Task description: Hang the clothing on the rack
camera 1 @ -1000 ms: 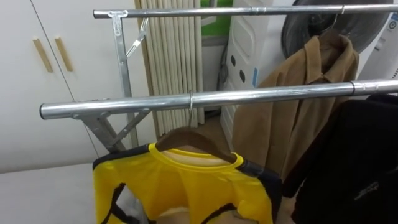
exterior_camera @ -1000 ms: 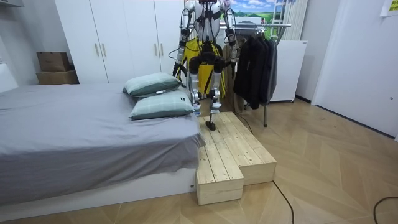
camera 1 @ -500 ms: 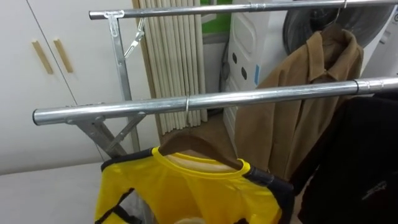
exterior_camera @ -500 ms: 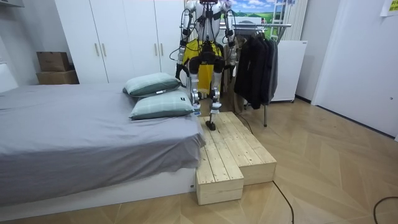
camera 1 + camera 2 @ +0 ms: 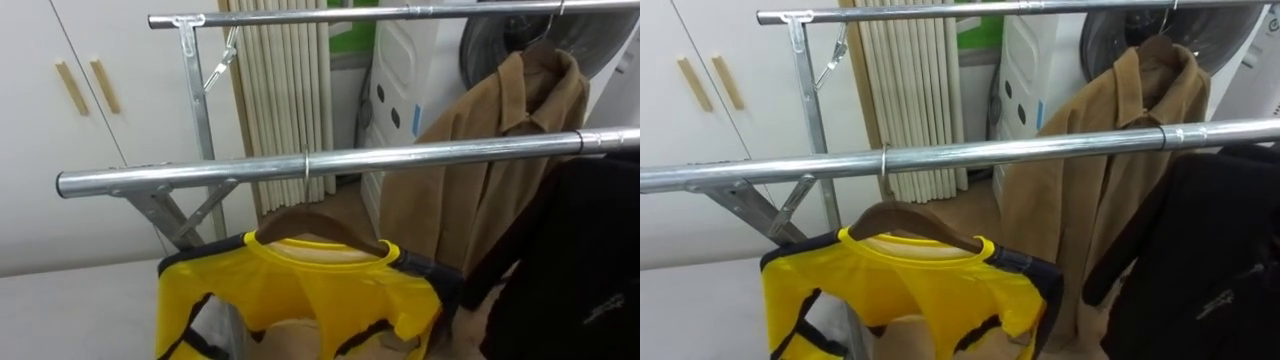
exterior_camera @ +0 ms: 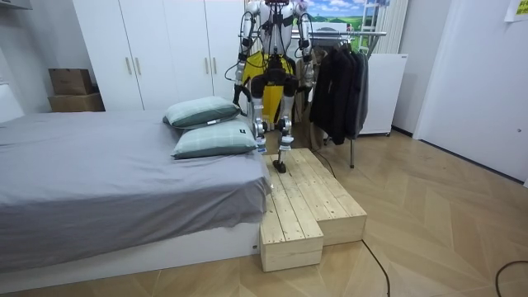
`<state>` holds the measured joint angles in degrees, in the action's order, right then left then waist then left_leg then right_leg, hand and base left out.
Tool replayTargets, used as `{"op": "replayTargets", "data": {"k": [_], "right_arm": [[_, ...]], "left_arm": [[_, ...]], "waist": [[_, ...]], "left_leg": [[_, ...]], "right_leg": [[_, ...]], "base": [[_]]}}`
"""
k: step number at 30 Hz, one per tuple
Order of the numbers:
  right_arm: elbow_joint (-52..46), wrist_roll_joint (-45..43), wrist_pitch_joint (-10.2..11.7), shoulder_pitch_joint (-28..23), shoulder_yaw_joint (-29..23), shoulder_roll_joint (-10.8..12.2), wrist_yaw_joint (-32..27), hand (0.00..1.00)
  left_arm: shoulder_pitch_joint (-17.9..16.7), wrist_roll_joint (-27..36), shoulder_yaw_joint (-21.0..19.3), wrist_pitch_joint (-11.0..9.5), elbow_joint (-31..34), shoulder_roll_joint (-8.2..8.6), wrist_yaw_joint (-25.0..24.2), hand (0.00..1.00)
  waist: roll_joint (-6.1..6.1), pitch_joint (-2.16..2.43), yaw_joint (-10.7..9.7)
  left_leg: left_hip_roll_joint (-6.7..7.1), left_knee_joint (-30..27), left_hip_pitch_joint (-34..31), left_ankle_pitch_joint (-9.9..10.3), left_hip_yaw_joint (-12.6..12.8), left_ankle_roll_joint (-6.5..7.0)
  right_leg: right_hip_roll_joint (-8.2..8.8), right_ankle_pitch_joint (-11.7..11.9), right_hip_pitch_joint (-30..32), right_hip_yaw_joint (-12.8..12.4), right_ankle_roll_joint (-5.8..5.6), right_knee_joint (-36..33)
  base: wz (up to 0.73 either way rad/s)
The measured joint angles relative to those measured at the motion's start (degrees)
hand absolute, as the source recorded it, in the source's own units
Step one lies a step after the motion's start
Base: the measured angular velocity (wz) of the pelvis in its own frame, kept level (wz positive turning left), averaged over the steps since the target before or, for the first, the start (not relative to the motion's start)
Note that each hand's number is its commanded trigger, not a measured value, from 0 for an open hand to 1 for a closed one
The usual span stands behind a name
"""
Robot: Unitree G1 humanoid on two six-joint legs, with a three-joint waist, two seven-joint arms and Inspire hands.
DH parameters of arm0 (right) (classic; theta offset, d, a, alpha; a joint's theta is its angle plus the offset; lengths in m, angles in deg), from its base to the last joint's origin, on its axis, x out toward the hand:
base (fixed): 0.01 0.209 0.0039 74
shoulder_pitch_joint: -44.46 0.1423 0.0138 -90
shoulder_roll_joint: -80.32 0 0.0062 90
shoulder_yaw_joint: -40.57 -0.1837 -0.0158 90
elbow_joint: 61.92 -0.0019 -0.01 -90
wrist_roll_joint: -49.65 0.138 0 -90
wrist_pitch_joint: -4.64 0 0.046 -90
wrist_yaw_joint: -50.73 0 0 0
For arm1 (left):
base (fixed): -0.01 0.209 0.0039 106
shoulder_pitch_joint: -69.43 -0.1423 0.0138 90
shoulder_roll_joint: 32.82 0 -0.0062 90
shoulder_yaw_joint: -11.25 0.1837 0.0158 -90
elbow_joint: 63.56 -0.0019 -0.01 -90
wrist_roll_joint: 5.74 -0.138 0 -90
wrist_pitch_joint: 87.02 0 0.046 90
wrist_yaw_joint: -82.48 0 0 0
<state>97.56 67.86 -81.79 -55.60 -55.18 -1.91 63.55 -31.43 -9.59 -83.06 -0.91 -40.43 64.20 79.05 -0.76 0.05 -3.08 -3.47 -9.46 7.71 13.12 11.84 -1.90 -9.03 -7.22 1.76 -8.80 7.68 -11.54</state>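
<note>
A yellow shirt with black trim (image 5: pixel 300 300) hangs on a brown wooden hanger (image 5: pixel 315 222). The hanger's metal hook (image 5: pixel 306 165) sits over the near steel rail (image 5: pixel 200 175) of the clothes rack, left of the other garments. The shirt hangs straight below the rail, with its lower part cut off by the view's bottom edge. In the room view the shirt (image 6: pixel 266 64) shows in front of the robot, which stands on a wooden platform (image 6: pixel 309 198) facing the rack (image 6: pixel 363 34).
A brown coat (image 5: pixel 480 170) hangs from the far upper rail (image 5: pixel 400 14). A black garment (image 5: pixel 570 260) hangs at the right on the near rail. White wardrobe doors (image 5: pixel 60 120) stand at the left behind the rack. A bed (image 6: pixel 124 181) with two pillows (image 6: pixel 202 111) lies beside the platform.
The eye view has shifted slightly. The shirt stays on the near rail and has swayed a little on its hanger.
</note>
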Motion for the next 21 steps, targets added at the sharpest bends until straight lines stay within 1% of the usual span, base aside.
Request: {"op": "replayTargets", "data": {"k": [3, 5, 8, 13, 17, 19, 21], "right_arm": [[0.1, -0.4, 0.0, 0.1, 0.0, 0.0, 0.0, 0.0], [0.4, -0.7, -0.2, 0.4, 0.0, -0.1, 0.0, 0.0], [0.6, -0.6, -1.2, 0.9, 0.0, -0.2, 0.0, 0.0], [0.7, -0.4, -1.3, 1.0, 0.0, -0.2, 0.0, 0.0], [0.5, -0.3, -1.9, 1.3, 0.1, -0.2, -0.3, 0.0], [-0.1, -0.3, -2.1, 1.6, 0.7, -0.1, -0.8, 0.0], [-0.5, -0.6, -2.3, 2.3, 2.0, -0.4, -1.0, 0.0]], "left_arm": [[0.0, 0.0, 0.0, 0.3, 0.0, -0.01, -0.4, 0.0], [0.0, 0.3, 0.0, 0.4, 0.0, -0.03, -0.7, 0.0], [0.1, 2.1, 0.1, 1.0, 0.0, -0.01, -1.0, 0.0], [-0.2, 2.1, 0.1, 1.2, 0.0, -0.02, -1.0, 0.0], [0.2, 2.1, 0.3, 1.4, 0.0, 0.05, -0.5, 0.0], [0.4, 3.2, 1.1, 1.4, 0.0, -0.01, -0.3, 0.0], [0.3, 3.2, 1.0, 1.3, 0.1, -0.05, 0.1, 0.0]], "waist": [[-0.04, -0.02, 0.0], [-0.08, -0.13, 0.0], [-0.1, -0.14, -0.2], [-0.13, -0.15, 0.0], [-0.13, -0.16, 0.0], [-0.08, -0.28, 0.1], [0.1, -0.26, 0.2]], "left_leg": [[-0.04, 0.0, 0.2, 0.0, -0.5, 0.0], [-0.04, 0.0, 0.6, 0.0, -1.2, 0.0], [-0.04, 0.0, 1.0, 0.0, -1.2, 0.0], [-0.1, 0.0, 1.0, 0.0, -1.1, -0.01], [-0.11, -0.2, 1.0, 0.0, -1.3, -0.01], [0.15, -0.7, 0.7, 0.0, -1.6, -0.02], [0.32, -2.3, -0.6, 0.0, -1.5, -0.02]], "right_leg": [[0.0, -0.1, -0.3, 0.3, 0.19, 0.0], [-0.03, -0.3, -0.7, 0.4, 0.29, -0.1], [-0.08, -0.6, -1.1, 0.4, 0.38, -0.3], [-0.03, -0.7, -1.1, 0.9, 0.48, -0.2], [0.08, -1.0, -1.1, 1.3, 0.65, -0.5], [0.39, -2.1, -0.6, 1.7, 0.78, -2.4], [0.89, -2.9, 0.4, 2.5, 0.93, -3.7]], "base": [[0.05], [0.02], [0.04], [0.0], [0.02], [0.1], [0.19]]}}
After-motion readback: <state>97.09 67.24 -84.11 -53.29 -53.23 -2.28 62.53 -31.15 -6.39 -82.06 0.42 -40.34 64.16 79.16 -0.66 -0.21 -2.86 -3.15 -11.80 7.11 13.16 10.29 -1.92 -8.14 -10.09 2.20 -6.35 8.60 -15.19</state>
